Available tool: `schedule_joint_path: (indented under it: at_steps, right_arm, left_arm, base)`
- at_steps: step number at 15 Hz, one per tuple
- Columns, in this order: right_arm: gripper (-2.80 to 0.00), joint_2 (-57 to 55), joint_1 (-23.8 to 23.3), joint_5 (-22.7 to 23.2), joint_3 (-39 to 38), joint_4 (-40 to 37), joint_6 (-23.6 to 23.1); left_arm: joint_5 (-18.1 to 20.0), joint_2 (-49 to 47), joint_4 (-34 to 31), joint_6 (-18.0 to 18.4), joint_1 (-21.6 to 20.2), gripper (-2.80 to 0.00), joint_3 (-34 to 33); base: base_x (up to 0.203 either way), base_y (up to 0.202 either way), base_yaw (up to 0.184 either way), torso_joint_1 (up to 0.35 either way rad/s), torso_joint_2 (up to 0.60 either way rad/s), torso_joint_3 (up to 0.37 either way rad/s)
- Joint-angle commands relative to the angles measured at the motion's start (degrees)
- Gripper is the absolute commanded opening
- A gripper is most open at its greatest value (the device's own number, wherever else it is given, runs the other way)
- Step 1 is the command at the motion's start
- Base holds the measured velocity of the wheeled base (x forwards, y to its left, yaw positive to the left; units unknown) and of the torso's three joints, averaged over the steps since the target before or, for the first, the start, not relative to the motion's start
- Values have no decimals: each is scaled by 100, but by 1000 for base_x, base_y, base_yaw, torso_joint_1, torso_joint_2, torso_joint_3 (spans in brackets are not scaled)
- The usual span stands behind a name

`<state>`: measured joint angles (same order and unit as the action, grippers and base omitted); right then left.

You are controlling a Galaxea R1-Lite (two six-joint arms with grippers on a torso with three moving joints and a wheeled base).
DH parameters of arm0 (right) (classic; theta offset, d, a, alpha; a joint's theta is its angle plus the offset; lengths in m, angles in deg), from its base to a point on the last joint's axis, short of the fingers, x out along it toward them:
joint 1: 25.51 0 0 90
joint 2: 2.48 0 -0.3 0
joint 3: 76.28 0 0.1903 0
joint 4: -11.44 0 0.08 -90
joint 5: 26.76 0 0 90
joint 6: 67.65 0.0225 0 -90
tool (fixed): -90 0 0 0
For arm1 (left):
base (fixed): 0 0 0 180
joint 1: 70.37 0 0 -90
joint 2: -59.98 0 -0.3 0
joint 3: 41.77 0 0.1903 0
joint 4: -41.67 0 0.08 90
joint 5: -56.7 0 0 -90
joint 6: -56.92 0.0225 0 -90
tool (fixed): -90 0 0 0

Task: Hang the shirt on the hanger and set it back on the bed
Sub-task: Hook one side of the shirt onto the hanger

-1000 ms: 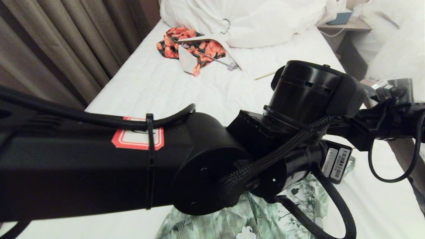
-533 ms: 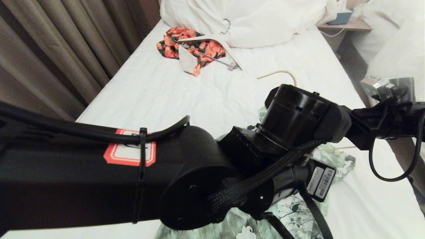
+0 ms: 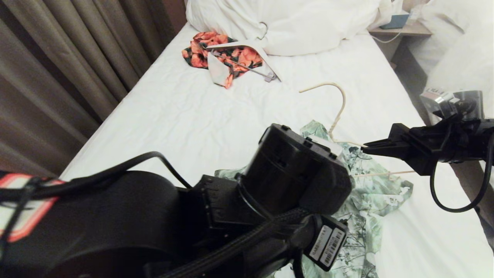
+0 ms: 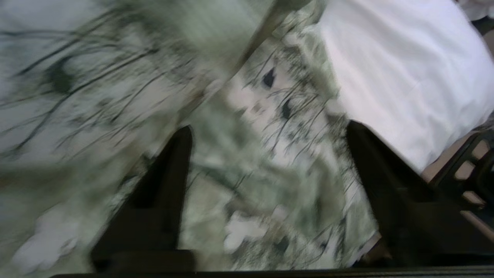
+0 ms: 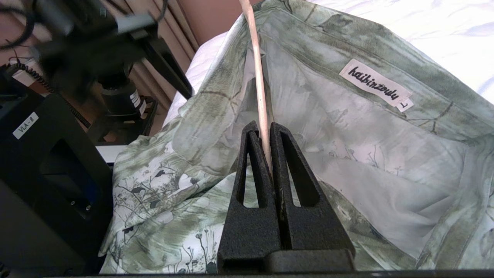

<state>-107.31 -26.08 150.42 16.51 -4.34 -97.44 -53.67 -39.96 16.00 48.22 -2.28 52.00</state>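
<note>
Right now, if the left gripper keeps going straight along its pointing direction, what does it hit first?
Most likely the shirt. The left gripper is open, with the green printed fabric filling the space ahead between its fingers. The white sheet of the bed lies off to one side. The view is blurred, so depth is uncertain.

Right tool (image 5: 265, 129) is pinched tight on the hanger (image 5: 259, 83), the thin cream rod running up from between its black fingers (image 5: 251, 185) into the open neck of the shirt (image 5: 347, 154). The collar gapes wide, its white label (image 5: 376, 85) facing us. White bed (image 5: 432, 34) sheet lies beyond; the other black arm (image 5: 88, 46) hangs blurred beside the curtains (image 5: 154, 15).
</note>
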Motion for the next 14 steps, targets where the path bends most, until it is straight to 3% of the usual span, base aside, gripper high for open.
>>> schedule_joint_path:
  at_steps: [1,3,6,11,13,14]
  right_arm:
    - [-280,32,5,49,-17,6,-18]
    - [-280,68,25,49,-61,6,-18]
    - [-280,84,126,49,-111,6,-18]
    - [-280,496,300,49,-149,-64,3]
    - [-280,551,295,49,-85,-47,184]
    - [-280,534,284,49,-41,-47,188]
  left_arm:
    - [-55,695,-13,13,-7,-280,-348]
    - [-85,1185,-13,178,-160,-280,-692]
    - [-83,1818,58,728,-628,-280,-1089]
    - [-45,1455,933,946,-1032,-280,-1307]
    - [259,1179,1215,1120,-1368,-280,-1316]
    - [489,1070,1488,1304,-1563,0,-1350]
  base:
    - [0,0,0,0,0,0]
    - [0,0,0,0,0,0]
    - [0,0,0,0,0,0]
    - [0,0,0,0,0,0]
    - [0,0,0,0,0,0]
    - [0,0,0,0,0,0]
